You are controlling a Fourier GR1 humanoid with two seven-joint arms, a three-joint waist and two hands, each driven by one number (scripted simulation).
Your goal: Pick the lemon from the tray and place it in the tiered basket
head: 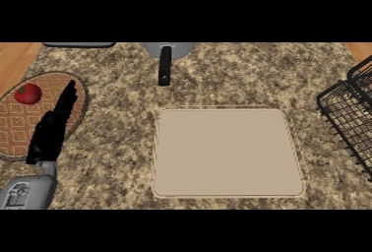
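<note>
My left hand [49, 132] stands at the left side of the speckled brown granite table [109, 162], its grey forearm [27, 191] coming in from the lower left corner and its black fingers [67, 98] held straight and released, pointing away from me and grasping nothing. The hand lies over the oval woven mat [22, 123] with a brown and cream lattice pattern, which sits at the table's left edge. On the far part of that mat, just beside my fingertips and to their left, rests a small round red fruit [27, 93] with a green spot at its top; it looks more like a tomato than a lemon, and no yellow fruit shows anywhere in view. My fingers do not touch the red fruit. At the centre of the table lies the flat beige square tray [227, 153] with rounded corners and a thin raised rim. Beyond the tray, at the far edge, a grey pan [169, 48] is partly in view, its black handle [165, 66] pointing toward the tray. At the right edge stands the black wire tiered basket [350, 118], only its left part showing, well apart from the mat and from my hand. A dark grey flat object [78, 45] shows at the far left edge of the table. My right hand is out of sight.
</note>
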